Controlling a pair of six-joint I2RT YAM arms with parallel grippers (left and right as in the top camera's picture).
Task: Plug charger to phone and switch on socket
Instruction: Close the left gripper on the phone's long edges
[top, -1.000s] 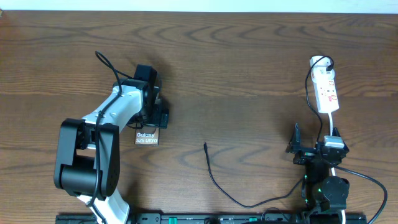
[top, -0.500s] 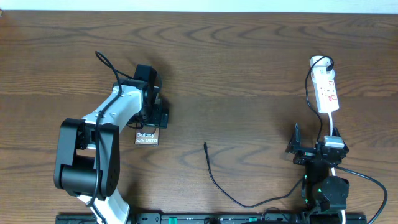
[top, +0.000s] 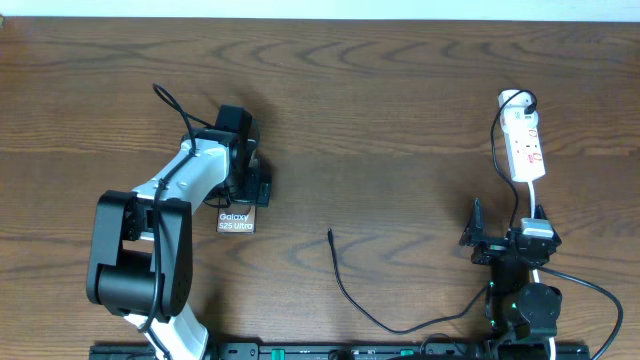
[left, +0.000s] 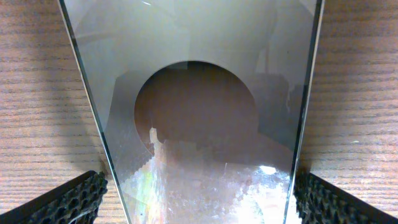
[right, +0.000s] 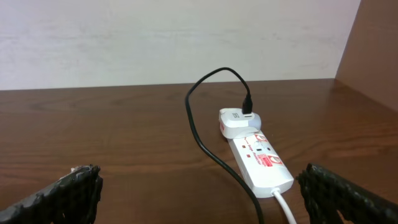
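Well apart on the wooden worktop (top: 400, 120), the phone (top: 236, 222) lies lettering-up at the left and the white socket (top: 524, 145) at the far right, with bare wood between. The charger (top: 338, 272) has its loose tip mid-worktop, right of the phone. Its black cable curves toward the front edge and the right arm's base, and its other end sits in a white adapter (right: 239, 122) on the socket's far end. The left fingers (left: 84, 198) are open around the phone's two long edges. The right fingers (right: 68, 190) are spread wide, holding nothing, the socket ahead of them.
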